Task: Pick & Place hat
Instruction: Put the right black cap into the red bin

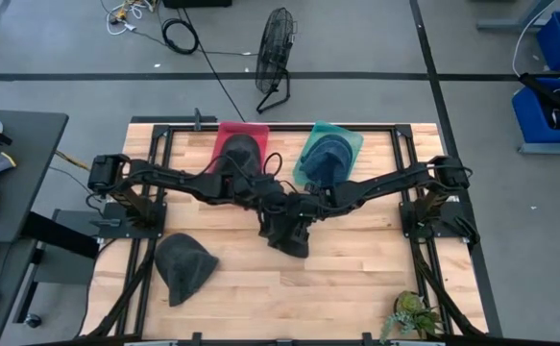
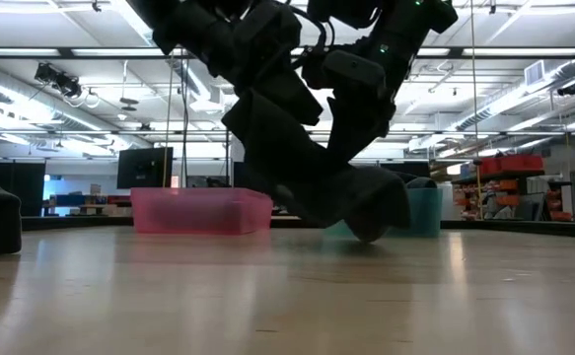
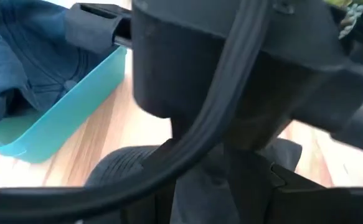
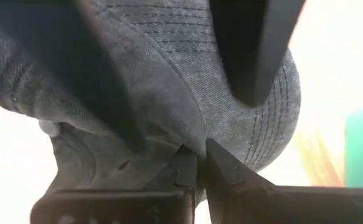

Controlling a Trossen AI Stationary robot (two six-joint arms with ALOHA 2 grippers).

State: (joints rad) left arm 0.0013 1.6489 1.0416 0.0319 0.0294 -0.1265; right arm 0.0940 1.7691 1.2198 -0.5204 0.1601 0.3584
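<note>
A dark grey hat [image 1: 289, 238] [image 2: 358, 202] [image 4: 169, 81] sits at mid-table, where both arms meet. My right gripper [image 1: 305, 215] [image 4: 201, 163] is shut on it. My left gripper [image 1: 277, 211] is open. In the right wrist view its two dark fingers [image 4: 106, 87] stand apart on either side of the hat, and I cannot tell whether they touch it. The right arm fills most of the left wrist view, leaving only a stitched part of the hat [image 3: 122, 168] visible. My right gripper pinches the hat's edge [image 4: 190, 140], below the stitched brim, between its two fingertips. In the low view the hat hangs tilted under the grippers, its lowest part [image 2: 371, 233] at the table top. Whether that part rests there I cannot tell.
A second dark hat [image 1: 185, 267] lies on the near left of the table. At the far edge stand a pink bin [image 1: 230, 135] holding a dark hat and a teal bin [image 1: 352, 142] [image 3: 75, 99] holding a blue hat. A small plant [image 1: 412, 312] is at the near right corner.
</note>
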